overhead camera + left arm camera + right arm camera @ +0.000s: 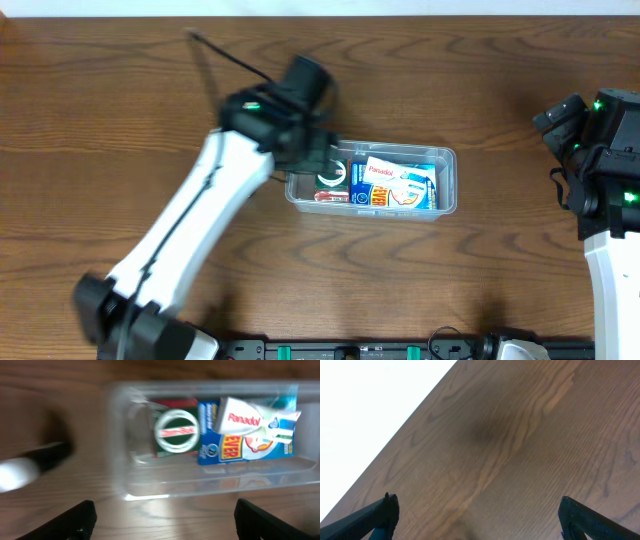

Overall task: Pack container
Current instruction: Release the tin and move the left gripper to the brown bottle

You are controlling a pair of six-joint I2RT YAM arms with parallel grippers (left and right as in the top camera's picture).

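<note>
white links of the left arm (190, 220) stood highest in the overhead view, reaching to the left gripper (318, 160) above the left end of the container (447, 160). it sat mid-way across the table (100, 80), holding a panadol box (385, 170), a blue box (358, 188) and a green box (331, 178). the right gripper (562, 118) was well apart, by the right edge.

from the left wrist, both fingers (80, 520) were spread wide with nothing between them. the container's near wall lay just beyond, the picture blurred. a dark-and-white thing (30, 465) to the left was too smeared to name.

from the right wrist, the fingers (380, 515) were likewise parted, over bare wood.

risk, as i judge it: a finger catching the light tub's rim could drag or tip it, and the panadol box, lying on top, could slide out.
</note>
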